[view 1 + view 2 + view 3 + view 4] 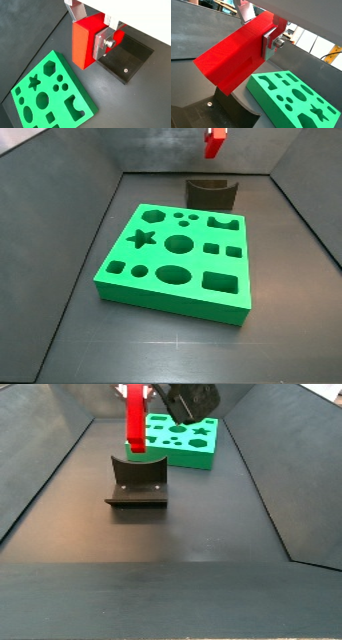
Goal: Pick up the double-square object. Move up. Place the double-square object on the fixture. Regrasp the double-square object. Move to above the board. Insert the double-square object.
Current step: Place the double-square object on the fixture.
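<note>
- Clamping my gripper (107, 35) on the double-square object (84, 45), fingers (101, 42) pinching only one edge, high above the floor.
- Risk: the piece could pivot in so narrow a hold.
- Fixture (138, 479) below; a tilted piece might miss its notch.
- Board (178, 258) well apart, untouched.

The gripper (100, 31) is raised well above the floor, clear of everything on it. In both wrist views its flat silver fingers (271, 39) are closed on the red block (85, 42), one plate pressed flat against the block's side, with a round fastener showing on that plate. The block hangs down from the jaws, held at its upper end. In a side view the dark gripper body (187, 398) sits at the far end of the scene, at the top edge of the picture, tilted, with the block (135, 420) upright to the left of it. In a side view only the block's lower end (214, 141) shows at the top edge; the gripper is out of frame.
</note>
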### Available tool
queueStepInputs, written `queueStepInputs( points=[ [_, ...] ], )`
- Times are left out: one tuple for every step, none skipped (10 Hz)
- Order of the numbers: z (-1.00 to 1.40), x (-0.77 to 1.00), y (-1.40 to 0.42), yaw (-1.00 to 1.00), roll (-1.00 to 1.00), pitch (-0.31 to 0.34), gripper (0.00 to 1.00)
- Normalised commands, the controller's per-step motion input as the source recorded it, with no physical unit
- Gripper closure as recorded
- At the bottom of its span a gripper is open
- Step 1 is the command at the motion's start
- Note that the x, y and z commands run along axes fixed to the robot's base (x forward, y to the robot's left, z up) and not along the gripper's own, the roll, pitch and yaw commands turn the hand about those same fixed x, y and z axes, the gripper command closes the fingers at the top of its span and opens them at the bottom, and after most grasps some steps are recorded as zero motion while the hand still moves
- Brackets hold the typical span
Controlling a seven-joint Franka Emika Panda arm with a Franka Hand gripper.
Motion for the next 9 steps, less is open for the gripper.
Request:
queueStepInputs(
  points=[
    [-1.0,0.12,0.13,-0.01,-1.0,0.224,1.0],
    [-1.0,0.14,0.14,-0.09,-0.83,0.23,1.0],
    [-1.0,0.15,0.14,-0.12,-0.73,0.219,1.0],
    [-1.0,0.15,0.14,-0.16,-0.5,0.173,1.0],
    [-1.0,0.16,0.14,-0.18,-0.32,0.129,1.0],
    [-1.0,0.17,0.14,-0.19,-0.19,0.078,1.0],
    [-0.93,0.16,0.13,-0.19,-0.15,0.063,1.0],
    [-0.67,0.13,0.11,-0.18,-0.07,0.036,1.0],
    [-0.67,0.13,0.11,-0.18,-0.07,0.036,1.0]
  ],
)
